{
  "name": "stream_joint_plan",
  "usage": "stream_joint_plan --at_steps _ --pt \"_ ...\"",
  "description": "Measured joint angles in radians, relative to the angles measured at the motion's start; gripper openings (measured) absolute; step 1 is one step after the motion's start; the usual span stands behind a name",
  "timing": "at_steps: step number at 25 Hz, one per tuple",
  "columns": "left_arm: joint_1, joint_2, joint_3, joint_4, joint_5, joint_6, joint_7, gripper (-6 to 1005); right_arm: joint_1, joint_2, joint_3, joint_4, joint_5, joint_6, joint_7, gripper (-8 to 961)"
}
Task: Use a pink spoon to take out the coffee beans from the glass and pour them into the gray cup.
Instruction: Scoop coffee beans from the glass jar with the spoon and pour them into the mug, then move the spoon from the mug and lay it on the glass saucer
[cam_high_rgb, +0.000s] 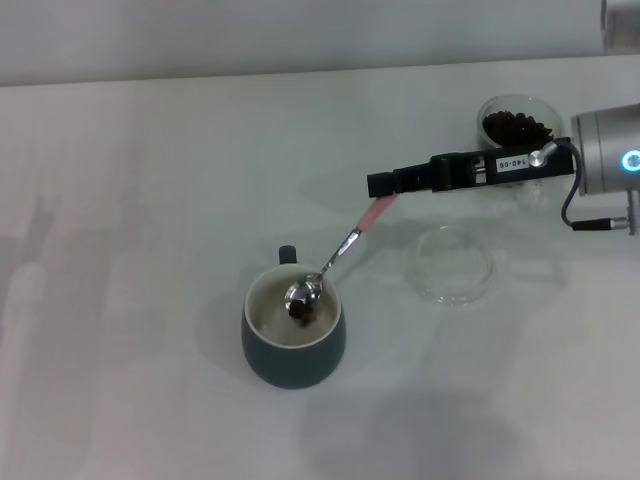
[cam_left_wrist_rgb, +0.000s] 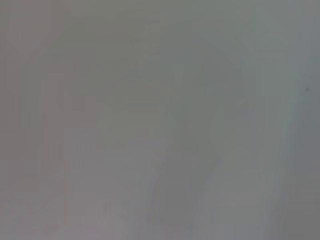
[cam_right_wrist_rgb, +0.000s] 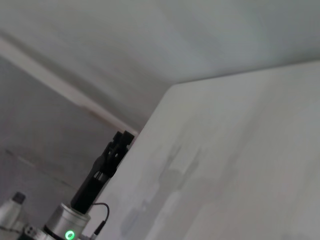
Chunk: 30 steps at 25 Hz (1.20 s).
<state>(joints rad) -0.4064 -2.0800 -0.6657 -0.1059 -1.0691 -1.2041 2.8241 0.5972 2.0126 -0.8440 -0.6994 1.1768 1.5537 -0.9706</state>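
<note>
The right gripper, jaws pinching the pink spoon, tips coffee beans inside the gray cup. The glass stands near the bench's far edge.

A small white label on the black body of the right tool, set back from its tips, carries short dark print seen upside down, too small to read for certain.
</note>
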Motion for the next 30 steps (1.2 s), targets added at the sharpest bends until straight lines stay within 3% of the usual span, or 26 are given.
stream_joint_plan --at_steps 8,19,26,30 --pt "0.006 -0.002 0.000 0.000 -0.008 0.000 0.000 898 -0.009 0.003 -0.038 -0.056 0.013 0.005 -0.147 237" --pt "0.001 -0.003 0.000 -0.001 -0.014 0.002 -0.001 898 -0.030 -0.003 -0.071 -0.066 0.095 0.057 -0.171 241" --pt "0.004 -0.003 0.000 -0.003 -0.014 0.006 -0.002 898 -0.100 -0.013 -0.050 -0.112 0.200 0.084 -0.171 243" --pt "0.008 -0.004 0.000 -0.008 -0.014 0.006 -0.006 898 -0.151 -0.026 0.026 -0.102 0.288 0.100 -0.152 244"
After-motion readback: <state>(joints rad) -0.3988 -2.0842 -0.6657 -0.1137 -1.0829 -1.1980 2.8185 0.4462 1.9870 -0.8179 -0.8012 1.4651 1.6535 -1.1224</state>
